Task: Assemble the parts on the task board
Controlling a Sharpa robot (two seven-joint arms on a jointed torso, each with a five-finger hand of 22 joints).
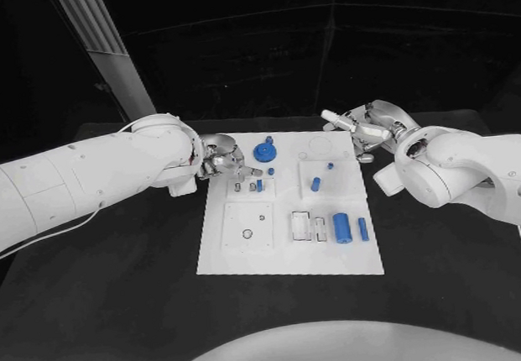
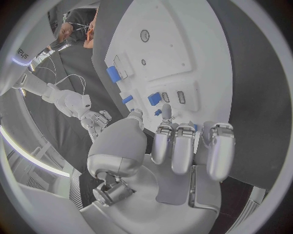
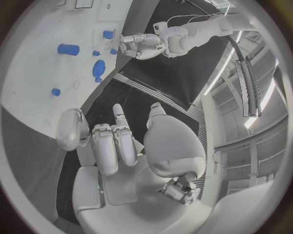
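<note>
The white task board [image 1: 288,247] lies in the middle of the black table. Blue parts sit on it: a round knob [image 1: 267,153] at the far end, small pegs [image 1: 315,184] in the middle, and a cylinder [image 1: 341,225] beside a bar [image 1: 363,229] nearer me. My left hand [image 1: 225,160] hovers at the board's far left corner, fingers apart and holding nothing. In the left wrist view its fingertips [image 2: 163,127] are close to a small blue peg [image 2: 158,112]; I cannot tell whether they touch. My right hand [image 1: 360,129] stands open off the far right corner.
The black table [image 1: 124,292] surrounds the board on all sides. A pale ribbed post [image 1: 107,53] rises behind the left arm. Empty white sockets [image 1: 303,225] and a square plate [image 1: 248,226] take up the board's near half.
</note>
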